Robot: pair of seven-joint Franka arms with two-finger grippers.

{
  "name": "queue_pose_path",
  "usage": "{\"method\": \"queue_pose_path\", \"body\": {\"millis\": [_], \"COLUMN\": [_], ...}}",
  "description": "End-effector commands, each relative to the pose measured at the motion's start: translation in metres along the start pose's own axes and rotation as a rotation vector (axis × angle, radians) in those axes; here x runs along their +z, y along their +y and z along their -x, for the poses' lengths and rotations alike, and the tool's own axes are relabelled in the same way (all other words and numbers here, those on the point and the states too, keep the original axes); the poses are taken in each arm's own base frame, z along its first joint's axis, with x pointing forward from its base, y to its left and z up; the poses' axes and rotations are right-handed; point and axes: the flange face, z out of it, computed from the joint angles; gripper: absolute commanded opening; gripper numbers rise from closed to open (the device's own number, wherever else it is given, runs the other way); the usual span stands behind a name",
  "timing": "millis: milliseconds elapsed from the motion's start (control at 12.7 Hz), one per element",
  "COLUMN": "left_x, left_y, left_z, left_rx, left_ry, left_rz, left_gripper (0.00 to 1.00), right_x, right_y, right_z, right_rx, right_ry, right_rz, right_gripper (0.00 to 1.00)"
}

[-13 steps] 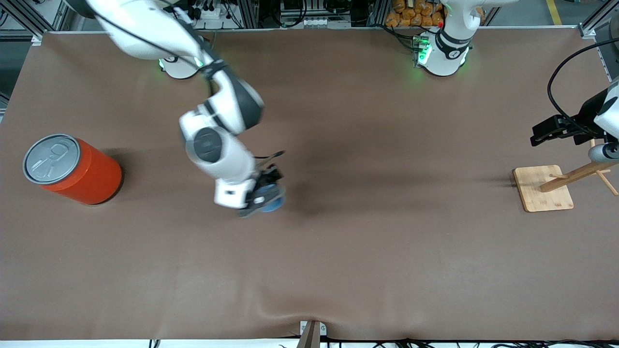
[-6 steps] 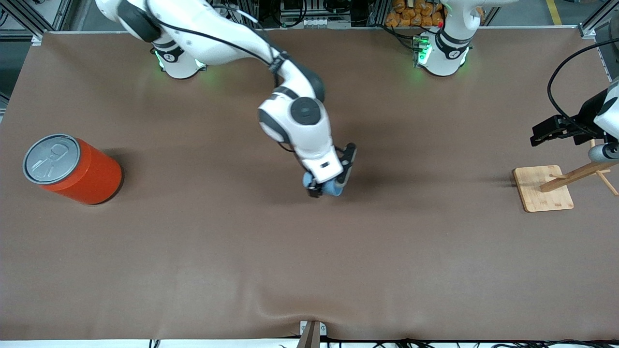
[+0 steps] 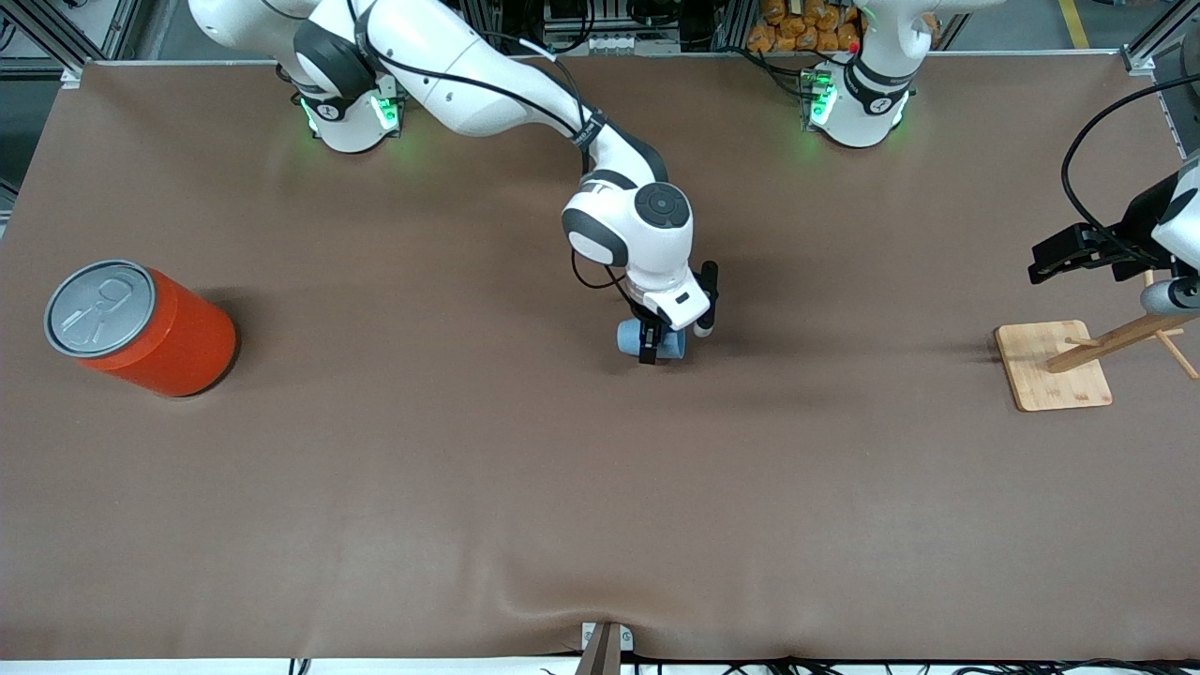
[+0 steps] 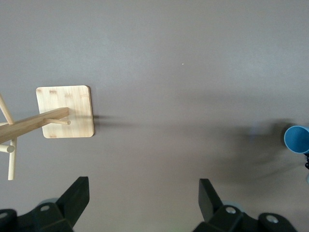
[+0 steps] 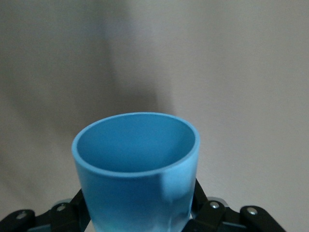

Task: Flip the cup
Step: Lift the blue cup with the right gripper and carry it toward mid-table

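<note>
You see the right gripper [image 3: 656, 342] clamped on the cup [image 3: 633, 338], holding it over the middle of the surface [image 3: 600, 487]; in the right wrist view the cup [image 5: 137, 169] sits between the fingers with its open mouth facing toward the camera; your left gripper [image 4: 145, 203] waits with fingers spread wide and holding nothing, up over the left arm's end of the surface above the wooden stand [image 3: 1055, 366]; the orange can [image 3: 141, 328] stands at the right arm's end, well apart from the cup
</note>
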Motion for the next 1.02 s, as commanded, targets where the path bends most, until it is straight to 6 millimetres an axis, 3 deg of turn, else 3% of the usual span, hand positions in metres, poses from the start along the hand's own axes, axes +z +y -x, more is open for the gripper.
{"method": "queue_pose_path", "body": {"millis": [0, 315, 393, 472, 551, 944], "left_x": [-0.002, -0.002, -0.001, -0.001, 0.000, 0.043], "left_y": [-0.002, -0.002, -0.004, -0.009, -0.009, -0.024], "left_z": [-0.001, -0.001, -0.001, -0.001, -0.001, -0.023], "left_rx": [-0.002, -0.003, -0.006, -0.014, -0.012, -0.043], "left_ry": [0.004, 0.003, -0.002, -0.002, -0.002, -0.076], "left_rz": [0.017, 0.017, 0.017, 0.017, 0.016, 0.033], "left_gripper": [1.00, 1.00, 1.00, 1.00, 1.00, 1.00], "right_x": [0.003, 0.017, 0.018, 0.020, 0.020, 0.009], "right_y": [-0.001, -0.018, -0.019, -0.019, -0.019, -0.016], "right_z": [-0.007, -0.012, -0.012, -0.011, -0.010, -0.011], "right_rx": [-0.038, -0.048, -0.049, -0.049, -0.033, -0.011], "right_ry": [-0.005, -0.029, -0.029, -0.033, -0.033, -0.031], "right_rz": [0.030, 0.045, 0.043, 0.043, 0.041, 0.044], "right_gripper": [0.00, 0.02, 0.10, 0.60, 1.00, 1.00]}}
